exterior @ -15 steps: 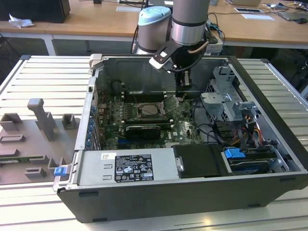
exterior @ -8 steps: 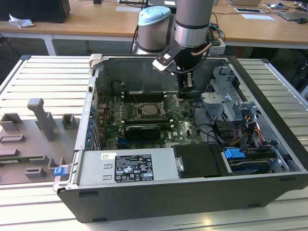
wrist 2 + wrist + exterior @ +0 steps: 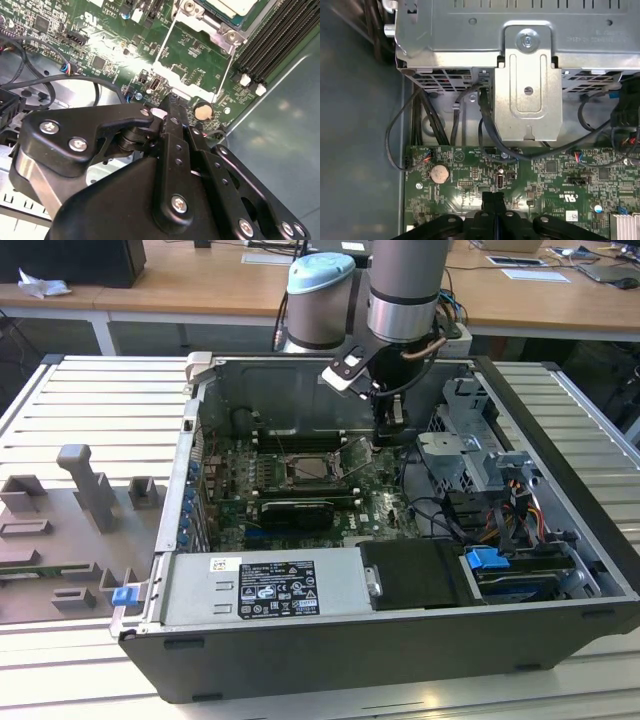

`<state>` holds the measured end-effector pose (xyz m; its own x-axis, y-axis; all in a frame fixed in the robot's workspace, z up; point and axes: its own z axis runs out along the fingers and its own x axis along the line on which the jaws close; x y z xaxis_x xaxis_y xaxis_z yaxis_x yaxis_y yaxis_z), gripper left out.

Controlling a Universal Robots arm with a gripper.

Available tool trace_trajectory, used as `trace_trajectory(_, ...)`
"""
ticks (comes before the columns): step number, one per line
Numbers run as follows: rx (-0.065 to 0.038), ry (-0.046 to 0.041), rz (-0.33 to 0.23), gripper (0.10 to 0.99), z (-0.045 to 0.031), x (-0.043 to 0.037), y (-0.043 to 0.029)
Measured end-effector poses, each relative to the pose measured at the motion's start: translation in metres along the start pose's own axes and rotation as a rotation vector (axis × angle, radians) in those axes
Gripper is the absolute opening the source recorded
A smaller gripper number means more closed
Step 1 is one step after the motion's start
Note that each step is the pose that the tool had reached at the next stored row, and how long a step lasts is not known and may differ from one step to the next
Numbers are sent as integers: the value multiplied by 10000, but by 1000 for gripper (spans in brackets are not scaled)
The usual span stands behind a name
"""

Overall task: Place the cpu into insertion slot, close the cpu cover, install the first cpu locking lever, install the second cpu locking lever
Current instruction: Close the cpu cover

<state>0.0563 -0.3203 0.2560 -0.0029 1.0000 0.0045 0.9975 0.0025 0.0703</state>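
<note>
The cpu (image 3: pixel 310 468) lies flat in the insertion slot (image 3: pixel 289 478) on the green board; its pale face (image 3: pixel 227 6) also appears in the second wrist view, inside the grey socket rim (image 3: pixel 220 34). The cpu cover (image 3: pixel 192 75), a thin silver frame with a big window, stands swung open away from the socket, toward my gripper. My gripper (image 3: pixel 392 435) hangs inside the case to the exterior view's right of the socket. Its black fingers are shut together with nothing visible between them. Their tips (image 3: pixel 170 100) are right at the cover's free edge, and they appear over the board's edge (image 3: pixel 493 196).
Black memory slots (image 3: pixel 270 45) run beside the socket. A coin battery (image 3: pixel 439 173) sits near the fingertips. A silver drive cage (image 3: pixel 527 90) and black cables (image 3: pixel 420 115) lie beyond the board. A long black card (image 3: pixel 295 510) and the power supply (image 3: pixel 270 585) are nearer the front.
</note>
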Motion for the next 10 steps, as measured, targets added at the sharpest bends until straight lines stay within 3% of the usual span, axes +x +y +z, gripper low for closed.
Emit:
trace_trajectory(8, 14, -1, -3, 106, 102, -1, 29)
trace_trajectory(10, 233, 1, -6, 106, 103, -1, 29)
